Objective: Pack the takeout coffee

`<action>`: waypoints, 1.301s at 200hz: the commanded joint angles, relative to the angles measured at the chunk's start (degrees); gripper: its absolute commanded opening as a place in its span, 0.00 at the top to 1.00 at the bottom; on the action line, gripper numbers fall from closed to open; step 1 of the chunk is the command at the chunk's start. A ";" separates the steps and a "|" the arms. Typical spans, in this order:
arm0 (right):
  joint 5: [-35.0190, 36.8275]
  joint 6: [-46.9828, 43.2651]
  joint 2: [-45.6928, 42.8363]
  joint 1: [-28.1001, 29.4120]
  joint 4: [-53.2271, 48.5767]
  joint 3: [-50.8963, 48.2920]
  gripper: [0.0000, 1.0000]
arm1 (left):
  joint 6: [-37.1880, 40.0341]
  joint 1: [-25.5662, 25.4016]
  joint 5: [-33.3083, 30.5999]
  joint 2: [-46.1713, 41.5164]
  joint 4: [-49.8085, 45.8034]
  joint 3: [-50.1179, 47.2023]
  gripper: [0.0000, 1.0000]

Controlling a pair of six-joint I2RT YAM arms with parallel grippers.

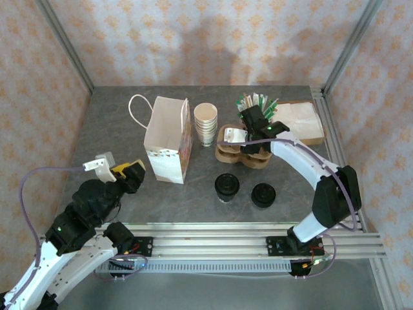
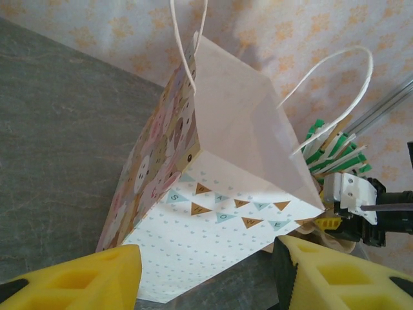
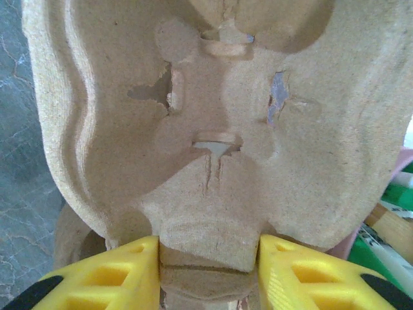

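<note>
The takeout coffee (image 1: 227,186), a small cup with a black lid, stands on the grey table in front of the bag, untouched. A patterned paper bag (image 1: 166,143) (image 2: 213,168) stands open with white handles. My left gripper (image 1: 129,173) (image 2: 206,271) is open just left of the bag's near corner, nothing between its yellow fingers (image 2: 84,284). My right gripper (image 1: 248,141) (image 3: 208,248) is shut on the middle ridge of a brown pulp cup carrier (image 1: 242,154) (image 3: 213,116), its fingers (image 3: 122,271) pressed against both sides.
A stack of lidless beige cups (image 1: 205,124) stands right of the bag. A low stack of black lids (image 1: 263,195) lies right of the coffee. Green-tipped sticks (image 1: 258,103) and white paper napkins in a brown box sit at the back right. A metal rail (image 1: 213,239) borders the near edge.
</note>
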 commanded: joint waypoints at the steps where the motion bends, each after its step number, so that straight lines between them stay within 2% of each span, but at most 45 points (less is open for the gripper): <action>1: -0.80 1.80 -3.15 1.07 -2.54 -1.60 0.61 | 2.28 0.35 -1.19 1.20 -1.64 3.09 0.43; 31: -1.82 5.80 -6.02 2.51 -4.15 -2.56 0.63 | 3.30 0.33 0.92 3.12 -2.95 7.19 0.42; 49: -1.87 8.42 -8.20 3.82 -4.53 -3.19 0.64 | 6.69 0.39 4.42 4.58 -3.34 10.36 0.41; 89: -5.01 14.83 -13.76 5.60 -4.88 -3.50 0.66 | 12.62 0.33 7.34 10.88 -8.15 19.58 0.36; 110: -6.95 18.10 -17.34 5.92 -3.17 -4.66 0.66 | 14.88 0.33 5.38 16.98 -13.41 27.03 0.32; 128: -8.71 20.19 -20.20 5.99 -2.10 -5.76 0.66 | 15.95 0.33 1.99 23.00 -17.80 34.71 0.32; 146: -10.23 23.46 -22.98 6.05 -1.29 -6.93 0.68 | 17.79 0.34 1.29 28.87 -19.83 41.07 0.31; 187: -8.37 31.55 -27.48 6.27 0.75 -8.47 0.67 | 23.07 0.94 -2.32 43.18 -23.52 56.12 0.25; 197: -8.02 33.97 -28.05 6.27 0.51 -7.91 0.67 | 23.75 2.66 -2.49 46.65 -24.34 59.72 0.23; 207: -7.49 36.94 -28.58 6.37 0.22 -7.27 0.68 | 23.89 5.88 0.34 49.36 -25.07 63.57 0.22; 236: -7.55 44.32 -29.74 6.48 -1.55 -4.84 0.68 | 22.30 19.62 15.96 57.23 -26.14 69.75 0.18; 260: -10.83 46.92 -31.03 6.59 -4.24 -3.35 0.68 | 24.21 26.21 26.21 64.00 -29.84 73.03 0.17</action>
